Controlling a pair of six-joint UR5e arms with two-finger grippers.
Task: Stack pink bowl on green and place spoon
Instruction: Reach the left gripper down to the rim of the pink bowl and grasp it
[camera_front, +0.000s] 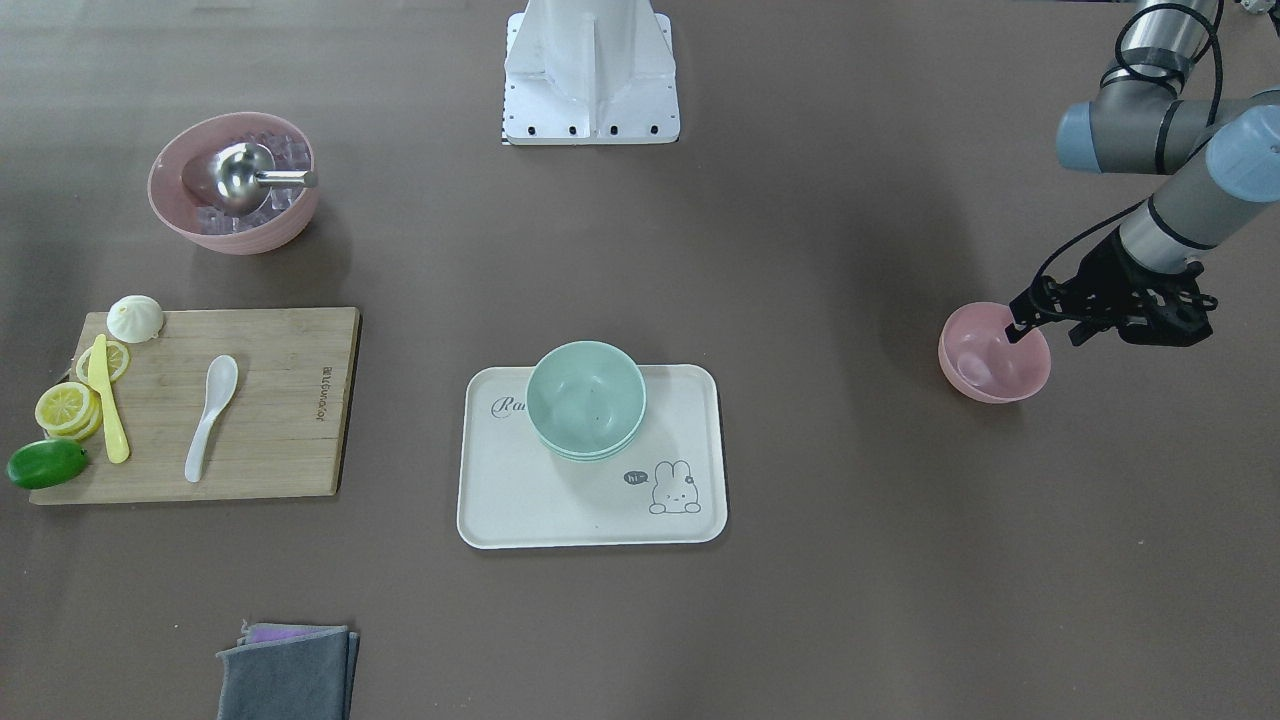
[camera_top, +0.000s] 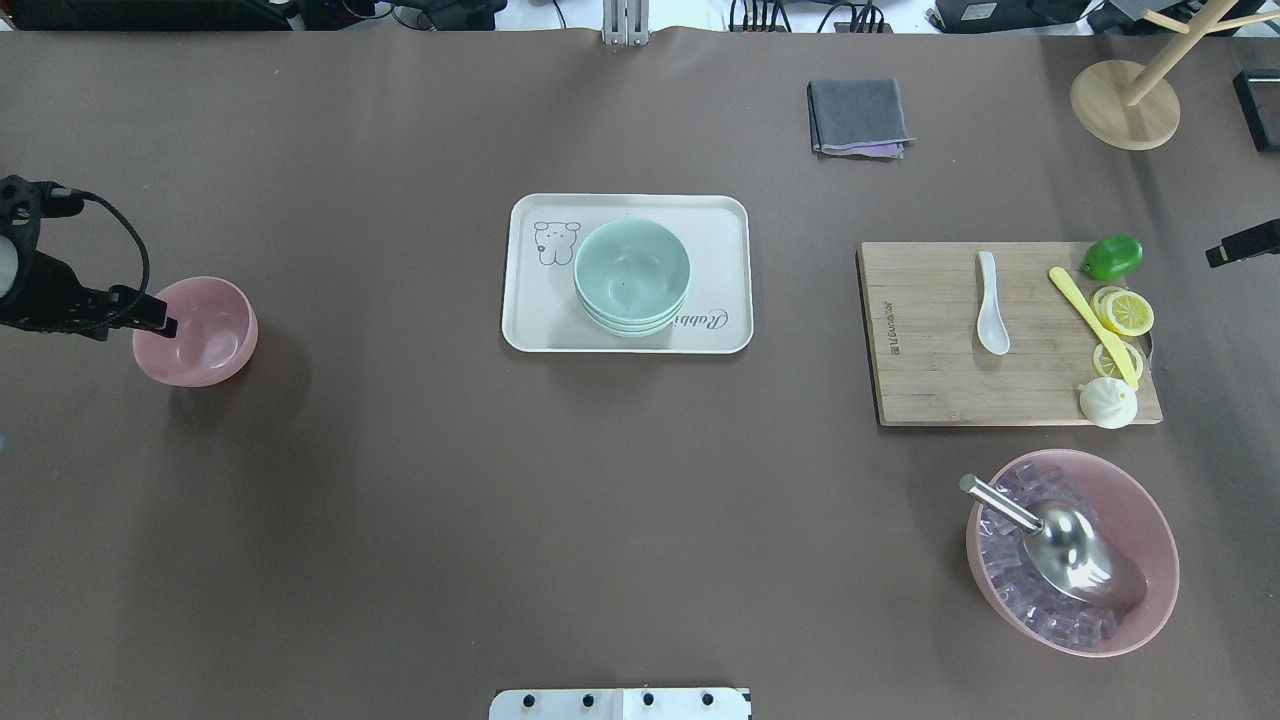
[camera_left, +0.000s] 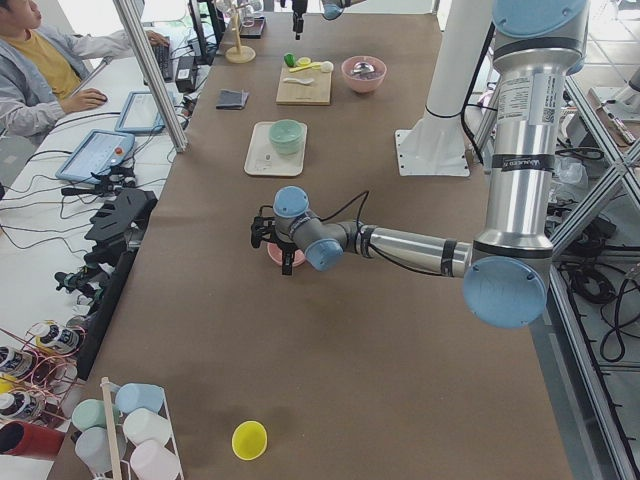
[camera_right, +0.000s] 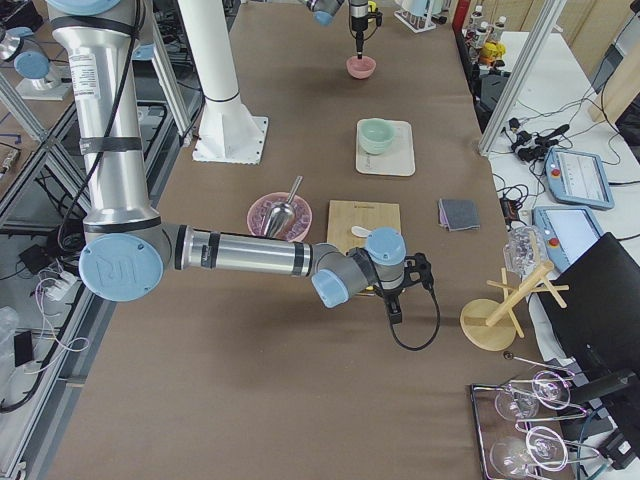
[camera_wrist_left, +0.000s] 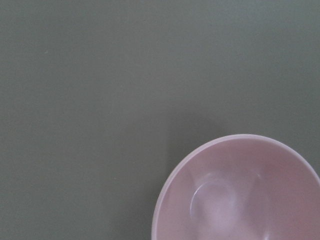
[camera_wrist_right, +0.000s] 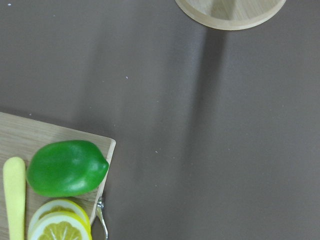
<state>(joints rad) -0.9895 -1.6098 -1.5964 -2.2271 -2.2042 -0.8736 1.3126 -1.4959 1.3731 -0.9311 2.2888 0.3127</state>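
Left gripper (camera_front: 1022, 326) has its black fingertips right at the rim of the smooth, round pink bowl (camera_front: 990, 362), but I can't tell if it's pinching. The matte mint green bowl (camera_front: 585, 395) tops a nested stack on a cream rounded tray (camera_front: 500, 500), well apart from that gripper. The glossy white spoon (camera_front: 210, 400) lies on a bamboo board (camera_front: 290, 420) near the right gripper (camera_top: 1240, 243). That gripper is open and empty.

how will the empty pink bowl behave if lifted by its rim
Pink bowl looks rigid, thin-walled and empty, so probably light. Its smooth rim may slip or tilt in a one-sided pinch. Small base, so it might tip if pushed.
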